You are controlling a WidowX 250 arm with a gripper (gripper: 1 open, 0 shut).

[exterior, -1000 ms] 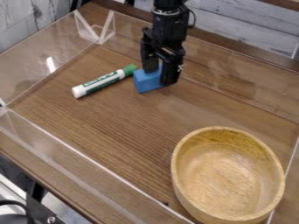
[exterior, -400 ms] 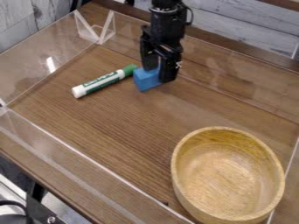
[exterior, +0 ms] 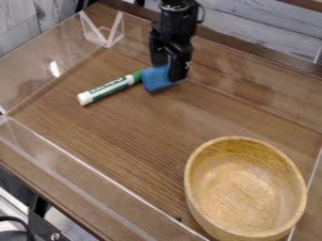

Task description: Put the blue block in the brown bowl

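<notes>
- Jaws (exterior: 169, 64): closed on the block, set down low at the far side of the worktop (exterior: 138, 132). A grip on the block can be made out, though the fingers are dark and overlap it in view.
- Blue block (exterior: 157, 79): located right at the jaws, held between them, its upper part partly covered by the fingers. It appears to be carried by the jaws, slightly lifted.
- Block heading: visible bottom edge is run from lower left to slightly upper right in the view. Long axis can't be fully settled with the top covered; probably roughly that same diagonal, low confidence.
- White marker with green cap (exterior: 112, 88): laid just beside the block, on its left in the view, cap end pointed toward the block. Could be nudged if the jaws are swung that way.
- Light-brown wooden bowl (exterior: 246, 187): placed well apart, near right corner of the view, opening up. Block is clearly outside it.
- Progress: early stage, by judgement. Jaws have been brought to the block. Left to be done: block to be lifted further, carried over the rim, released.
</notes>
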